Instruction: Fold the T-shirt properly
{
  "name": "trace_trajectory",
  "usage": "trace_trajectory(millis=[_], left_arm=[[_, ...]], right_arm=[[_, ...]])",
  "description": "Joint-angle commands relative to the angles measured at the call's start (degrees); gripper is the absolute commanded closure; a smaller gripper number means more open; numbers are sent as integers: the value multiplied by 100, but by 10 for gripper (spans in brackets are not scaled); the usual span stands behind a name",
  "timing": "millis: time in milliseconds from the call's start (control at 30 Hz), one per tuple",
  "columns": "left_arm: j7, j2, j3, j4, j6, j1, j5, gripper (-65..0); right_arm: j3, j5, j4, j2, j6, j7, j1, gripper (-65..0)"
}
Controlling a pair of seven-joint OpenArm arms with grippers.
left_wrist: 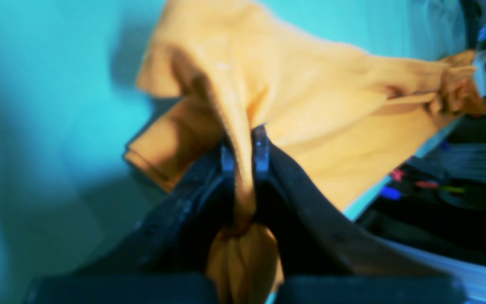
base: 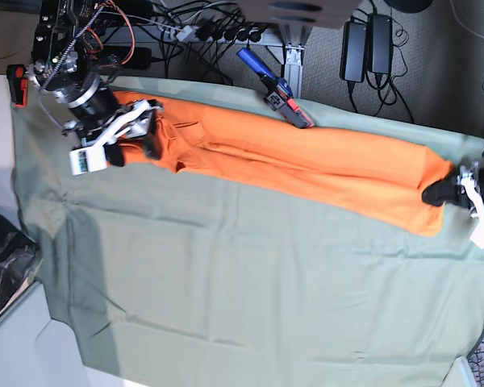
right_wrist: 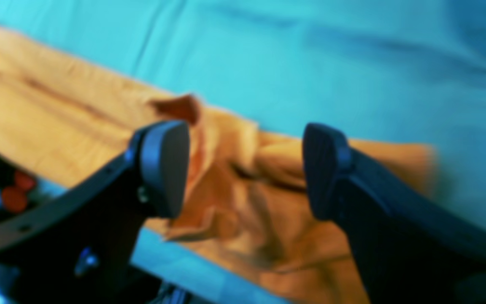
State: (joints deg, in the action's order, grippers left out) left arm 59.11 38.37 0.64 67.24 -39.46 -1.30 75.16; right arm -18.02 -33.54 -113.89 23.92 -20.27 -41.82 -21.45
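Observation:
The orange T-shirt (base: 306, 165) lies as a long narrow band across the far part of the table, running from upper left to right. My left gripper (left_wrist: 245, 147) is shut on a bunched end of the T-shirt (left_wrist: 319, 101), and orange fabric is pinched between its fingers. In the base view this left gripper (base: 436, 193) sits at the band's right end. My right gripper (right_wrist: 243, 169) is open, its two pads wide apart just above the crumpled end of the T-shirt (right_wrist: 234, 202). In the base view the right gripper (base: 133, 149) is at the band's left end.
A large sage-green cloth (base: 250, 282) covers the table under the shirt. A blue and red tool (base: 276, 90) lies at the far edge, touching the shirt's back border. Cables and power bricks (base: 359, 40) hang behind. A black bag (base: 0, 262) sits off the left edge.

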Motion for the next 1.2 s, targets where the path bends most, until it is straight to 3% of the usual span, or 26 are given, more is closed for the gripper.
trace_trajectory(millis=[0, 267, 433, 600, 800, 933, 1033, 1167], left_arm=[[-107, 153, -70, 76, -54, -190, 37, 0], [-682, 151, 348, 70, -54, -940, -1169, 0], [-1235, 149, 673, -13, -54, -1445, -2090, 0], [-1305, 166, 695, -299, -54, -1906, -2651, 0], [-1355, 166, 695, -671, -54, -2347, -3001, 0], [-1215, 162, 695, -577, -54, -2332, -2706, 0], [-911, 162, 695, -221, -54, -2162, -2243, 0], [-911, 144, 695, 855, -54, -1576, -2240, 0]], right_arm=[[-179, -140, -133, 66, -566, 127, 15, -418], [-1012, -422, -142, 66, -566, 122, 11, -418], [-1091, -431, -142, 66, -566, 90, -2, -418], [-1091, -442, -142, 66, -566, 79, -2, -418], [-1091, -444, -142, 66, -566, 2, -2, -418], [-1091, -442, -142, 63, -566, -4, -2, -418], [-1091, -439, -142, 66, -566, -4, -4, -418], [-1091, -439, -142, 63, -566, 0, -2, -418]])
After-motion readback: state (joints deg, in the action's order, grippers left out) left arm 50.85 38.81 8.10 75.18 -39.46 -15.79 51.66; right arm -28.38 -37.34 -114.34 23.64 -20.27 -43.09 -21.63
